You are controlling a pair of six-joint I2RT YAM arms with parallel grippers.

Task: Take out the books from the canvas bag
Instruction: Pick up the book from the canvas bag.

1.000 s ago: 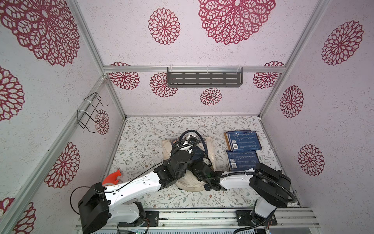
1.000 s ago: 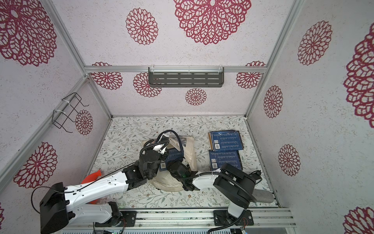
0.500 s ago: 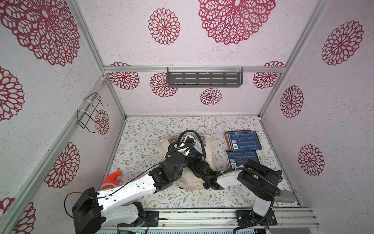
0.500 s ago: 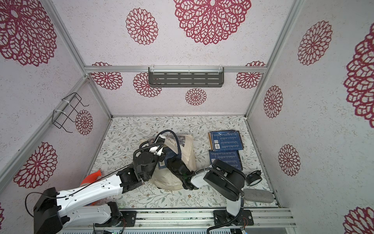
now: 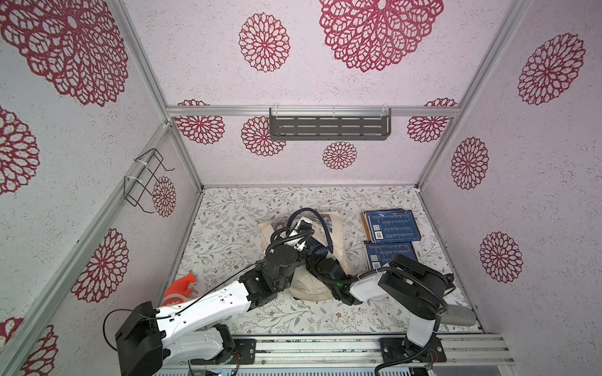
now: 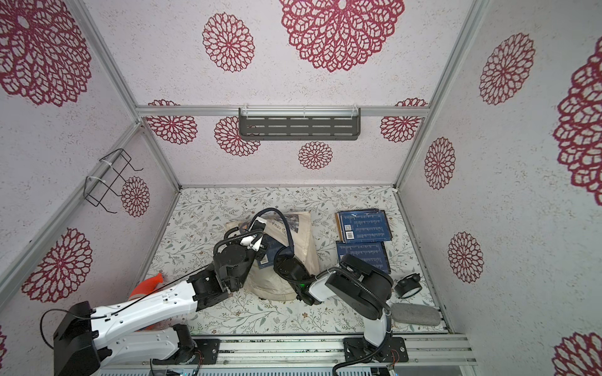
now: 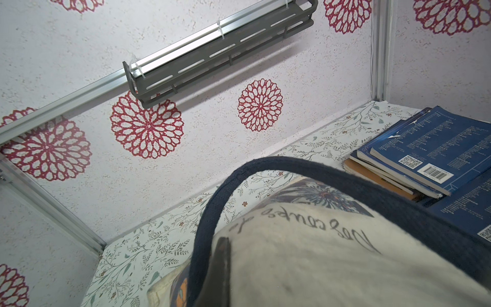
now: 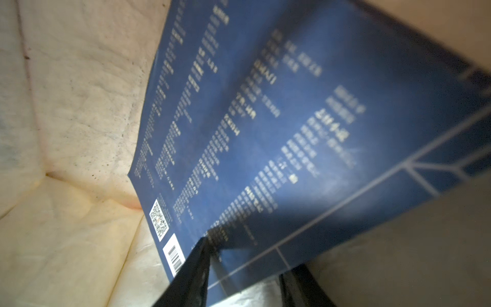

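in both top views the canvas bag (image 5: pixel 308 288) slumps mid-surface (image 5: pixel 228 234), its mouth lifted by your left claw (image 5: pixel 300 229), and the right arm reaches into that mouth. the stacked books (image 5: pixel 391 224) lie out on the surface to the bag's right, with another book (image 5: pixel 389 254) nearer you. one top view shows a blue book (image 6: pixel 269 250) inside the mouth.

the left wrist view shows the left claw closed, and it looks pinched on the cream canvas under the navy strap handle (image 7: pixel 279 160). the cloth is soft and will sag, so hold it high.

in the right wrist view your right claw (image 8: pixel 247 261) is inside the bag. its jaws stand apart and straddle the blue book's near edge beside the barcode, not yet clamped. judge this paperback light, thin and bendy, with a smooth cover that may slip. take it on that edge, deep enough to bite both faces, and draw it out along the mouth so its corners don't catch the canvas.
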